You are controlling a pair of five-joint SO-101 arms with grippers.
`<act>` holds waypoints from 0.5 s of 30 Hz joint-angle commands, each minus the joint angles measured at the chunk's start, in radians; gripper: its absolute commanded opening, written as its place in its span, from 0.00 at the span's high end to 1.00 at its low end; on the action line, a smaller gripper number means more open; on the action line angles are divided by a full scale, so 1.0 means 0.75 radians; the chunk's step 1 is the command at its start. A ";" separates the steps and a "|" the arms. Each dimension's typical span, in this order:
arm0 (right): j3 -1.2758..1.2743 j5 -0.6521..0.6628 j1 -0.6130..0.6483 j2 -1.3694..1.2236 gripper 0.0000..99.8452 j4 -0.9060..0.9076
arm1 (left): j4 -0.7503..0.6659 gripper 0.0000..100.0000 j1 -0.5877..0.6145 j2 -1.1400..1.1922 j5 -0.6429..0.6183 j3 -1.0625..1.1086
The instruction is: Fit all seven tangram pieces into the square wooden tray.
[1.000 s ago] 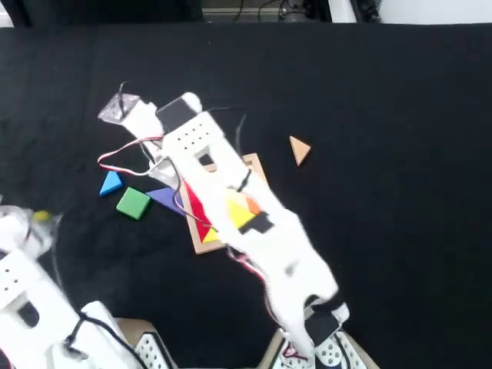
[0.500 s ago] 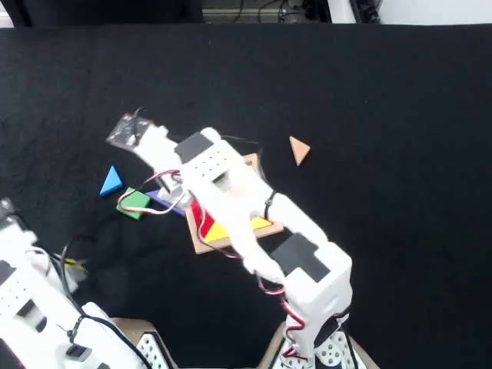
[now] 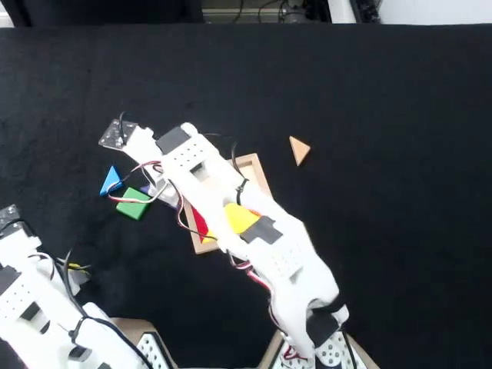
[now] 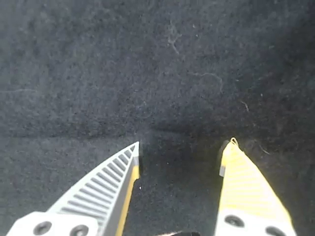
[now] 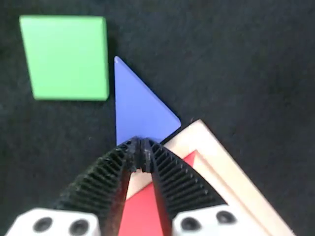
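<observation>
From above, the wooden tray lies mid-frame, holding a red piece and a yellow piece; the right gripper is pinched closed at the edge of the purple triangle; the left gripper gapes, empty.

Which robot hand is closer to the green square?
Right. The right gripper is at the purple-blue triangle lying beside the green square; the left gripper hangs over bare black cloth, away from it.

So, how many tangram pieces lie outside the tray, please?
4: blue triangle, green square beside it, purple triangle by the tray, tan triangle on its other side. The right arm may hide more.
</observation>
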State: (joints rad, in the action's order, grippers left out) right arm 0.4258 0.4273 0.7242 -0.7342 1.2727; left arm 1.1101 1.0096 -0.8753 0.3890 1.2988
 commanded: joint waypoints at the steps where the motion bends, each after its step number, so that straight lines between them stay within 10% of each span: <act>1: 0.140 0.000 0.047 -0.071 0.99 0.006 | -0.027 0.73 0.001 -0.012 0.006 -0.001; 15: 0.580 0.000 0.078 -0.087 0.97 0.229 | -0.033 0.73 0.001 -0.012 0.006 0.001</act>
State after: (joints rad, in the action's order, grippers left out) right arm 0.7311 0.4273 0.7748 -0.8063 1.3986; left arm 1.0994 1.0096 -0.8753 0.3890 1.3034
